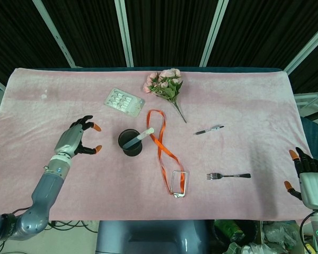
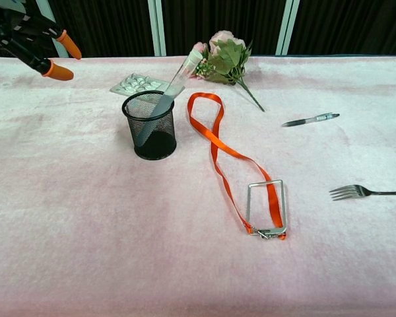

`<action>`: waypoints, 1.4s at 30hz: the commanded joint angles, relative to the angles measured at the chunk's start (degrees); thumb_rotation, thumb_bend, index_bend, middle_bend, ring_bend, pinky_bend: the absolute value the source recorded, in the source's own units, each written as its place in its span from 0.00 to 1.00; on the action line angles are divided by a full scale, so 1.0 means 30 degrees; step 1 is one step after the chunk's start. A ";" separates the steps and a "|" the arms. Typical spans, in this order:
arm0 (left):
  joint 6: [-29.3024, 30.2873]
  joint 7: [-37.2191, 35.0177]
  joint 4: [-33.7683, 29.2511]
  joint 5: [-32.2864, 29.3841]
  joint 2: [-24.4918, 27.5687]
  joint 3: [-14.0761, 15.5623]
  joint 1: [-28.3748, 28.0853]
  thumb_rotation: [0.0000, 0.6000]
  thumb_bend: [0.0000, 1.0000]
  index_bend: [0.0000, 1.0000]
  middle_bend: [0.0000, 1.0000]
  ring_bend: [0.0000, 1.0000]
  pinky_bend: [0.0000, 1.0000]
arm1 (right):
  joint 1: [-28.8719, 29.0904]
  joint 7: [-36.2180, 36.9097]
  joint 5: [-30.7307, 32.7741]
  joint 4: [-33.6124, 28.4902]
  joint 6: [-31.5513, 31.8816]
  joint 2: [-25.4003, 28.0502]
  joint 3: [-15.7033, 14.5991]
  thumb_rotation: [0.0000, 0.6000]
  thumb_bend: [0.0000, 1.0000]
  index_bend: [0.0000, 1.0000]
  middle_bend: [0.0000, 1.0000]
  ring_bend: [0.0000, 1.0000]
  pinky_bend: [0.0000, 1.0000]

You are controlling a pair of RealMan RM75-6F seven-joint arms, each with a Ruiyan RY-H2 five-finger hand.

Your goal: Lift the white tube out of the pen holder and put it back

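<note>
**White tube seated in holder, both robot hands empty**

The left robot hand was held above the pink surface with its fingers spread and nothing in its grasp; its orange fingertips were seen at the upper left of the chest view. Just to the right of that robot hand, the black mesh pen holder stood upright, apart from the fingers. The white tube was leaned inside it, its top tilted away from the left robot hand toward the flowers. A blister pack lay beyond the holder. An orange lanyard was laid just right of the holder, then a pen and a fork. The right robot hand was positioned at the surface's far right edge, fingers apart, holding nothing, well apart from the holder.
</note>
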 commanded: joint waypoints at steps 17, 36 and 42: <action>-0.1357 0.5285 0.5078 -0.6884 -0.4211 -0.1240 -0.5468 1.00 0.27 0.39 0.07 0.00 0.00 | 0.0029 -0.0111 0.0082 0.0176 -0.0916 -0.0116 0.0257 1.00 0.15 0.00 0.04 0.13 0.18; 0.0277 0.6592 0.7432 -0.5473 -0.7247 -0.1246 -0.6558 1.00 0.27 0.42 0.07 0.00 0.00 | -0.0080 0.0461 0.0256 0.0329 -0.1192 -0.0006 0.0604 1.00 0.15 0.00 0.04 0.13 0.18; 0.0422 0.6910 0.7476 -0.5659 -0.7478 -0.1332 -0.6522 1.00 0.28 0.43 0.07 0.00 0.00 | -0.0110 0.0525 0.0183 0.0280 -0.1175 0.0034 0.0621 1.00 0.15 0.00 0.04 0.13 0.18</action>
